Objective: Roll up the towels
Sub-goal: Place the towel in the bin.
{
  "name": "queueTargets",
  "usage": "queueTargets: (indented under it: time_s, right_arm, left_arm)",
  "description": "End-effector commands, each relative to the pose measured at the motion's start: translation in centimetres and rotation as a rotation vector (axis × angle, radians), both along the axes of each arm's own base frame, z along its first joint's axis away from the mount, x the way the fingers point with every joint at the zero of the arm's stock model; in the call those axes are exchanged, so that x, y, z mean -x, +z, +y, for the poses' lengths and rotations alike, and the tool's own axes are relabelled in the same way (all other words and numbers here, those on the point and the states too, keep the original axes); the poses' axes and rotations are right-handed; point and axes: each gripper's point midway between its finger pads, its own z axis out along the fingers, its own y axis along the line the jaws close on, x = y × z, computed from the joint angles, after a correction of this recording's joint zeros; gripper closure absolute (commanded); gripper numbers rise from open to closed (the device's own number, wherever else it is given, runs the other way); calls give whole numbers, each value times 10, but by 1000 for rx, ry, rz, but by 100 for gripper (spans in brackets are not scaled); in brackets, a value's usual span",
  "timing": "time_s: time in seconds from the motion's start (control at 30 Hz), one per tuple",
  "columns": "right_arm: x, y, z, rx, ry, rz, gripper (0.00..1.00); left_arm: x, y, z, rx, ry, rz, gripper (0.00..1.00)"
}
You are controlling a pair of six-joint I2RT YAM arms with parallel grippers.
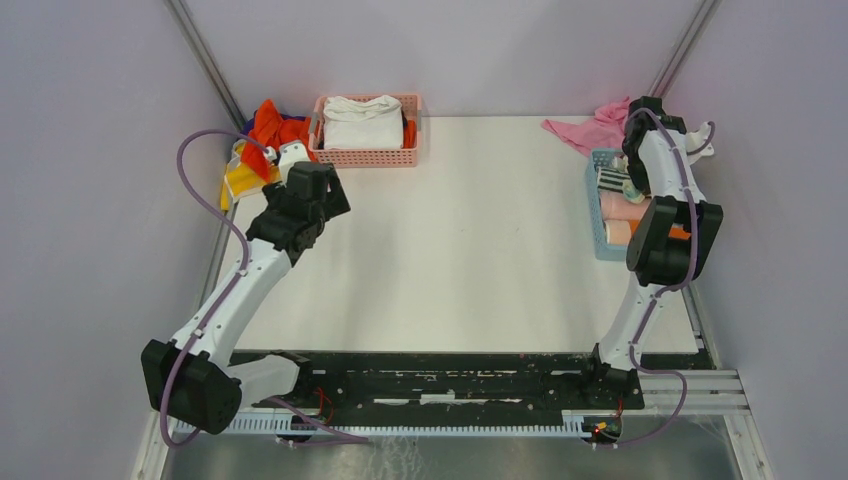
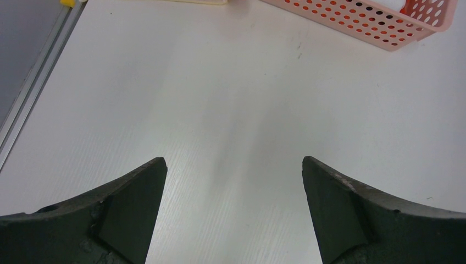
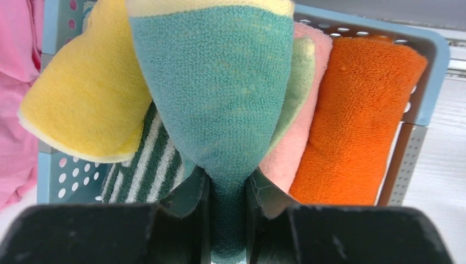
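The teal towel [image 3: 220, 99], edged in pale yellow along its top, fills the upper middle of the right wrist view. Its lower end narrows to a pinched neck that runs down between the fingers of the right gripper [image 3: 225, 190], which is closed on it; the jaws stand only as far apart as the cloth is thick.

The towel fans out from the fingers over the blue basket [image 3: 434, 49]. Behind it in the basket, from left to right across the frame, are a yellow towel [image 3: 82, 104], a green-and-white striped towel [image 3: 140, 165], a pale pink towel [image 3: 291, 148] and an orange towel [image 3: 357, 121], the last a fat roll against the basket's right wall. A pink cloth [image 3: 14, 110] lies outside the basket at the left edge.

In the top view this basket sits at the right edge of the table [image 1: 450, 230].

At the upper left, an orange-red towel [image 1: 270, 125] and a yellow one lie heaped beside a pink basket [image 1: 365, 155] that holds folded white towels [image 1: 362, 122].

The left gripper [image 2: 233, 160] is near that heap, its jaws spread wide over bare tabletop, holding nothing.
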Motion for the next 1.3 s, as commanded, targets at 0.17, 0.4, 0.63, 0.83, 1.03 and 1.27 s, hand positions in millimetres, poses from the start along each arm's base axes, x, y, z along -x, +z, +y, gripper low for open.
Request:
queueTargets:
  time_s: [0.17,0.4,0.63,0.83,1.03,1.27]
  right_arm:
    - [-24,-16,-9,-17,-120,-86,100]
    - [-41,-44,-3,-88,-131,-156,91]
    - [-37,-42,1,-108,-116,-165,66]
    - [-11,-1,-10,-13,-149,-201,98]
    - [30,34,-16,68,-194,-129,100]
    - [78,29,-3,41,-216,-25,100]
  left_arm:
    - [-6,2,4,-45,2,-15,1]
    - [-5,3,4,-46,-2,-23,1]
    - [-5,6,5,-44,-1,-31,1]
    - [-3,9,5,-37,1,-46,1]
    - [-2,12,3,-24,-7,-56,1]
    - [-3,12,0,-10,-19,-56,1]
